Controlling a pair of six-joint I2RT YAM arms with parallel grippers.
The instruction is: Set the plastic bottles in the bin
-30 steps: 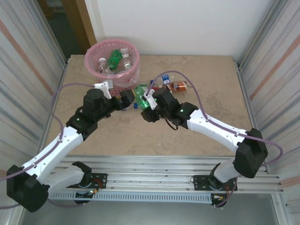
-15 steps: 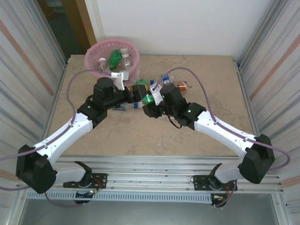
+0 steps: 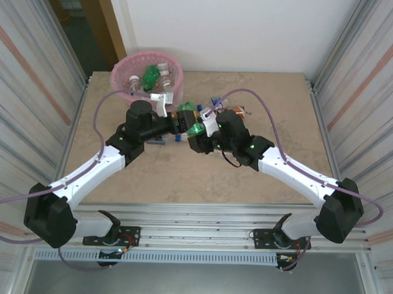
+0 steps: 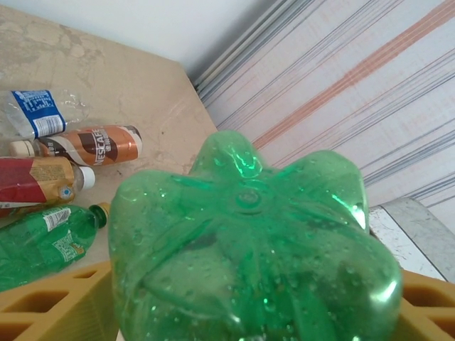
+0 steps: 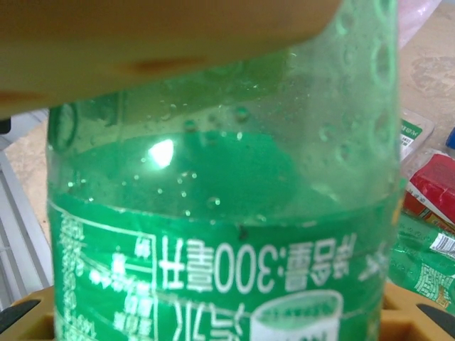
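Two arms: the left gripper point(image 4: 249, 307) and the right gripper point(image 5: 213, 177) now meet mid-table, just in front of the bin point(image 3: 122, 67). A second ago they stood apart, the left one drawn back toward its own side.
Green bottle: the green bottle point(image 3: 197, 129) sits between the two grippers and appears lifted off the table point(image 3: 269, 111). Its lobed base faces the left wrist camera.
Right fingers: clamped on the bottle's labelled body, one pad on each side, just as a second ago.
Left fingers: narrowed from wide open. The yellow pads point(image 4: 64, 302) flank the bottle's base, but I cannot tell whether they press on it yet.
Meaning: this looks like a hand-over from right to left, since the bin stands on the left arm's side. The right gripper should not let go until the left grip is sure.
Bin contents: several bottles point(image 3: 150, 74) already lie inside.
Remaining: a heap of bottles point(image 4: 96, 145) lies on the table beyond, so the task seems only partway done.
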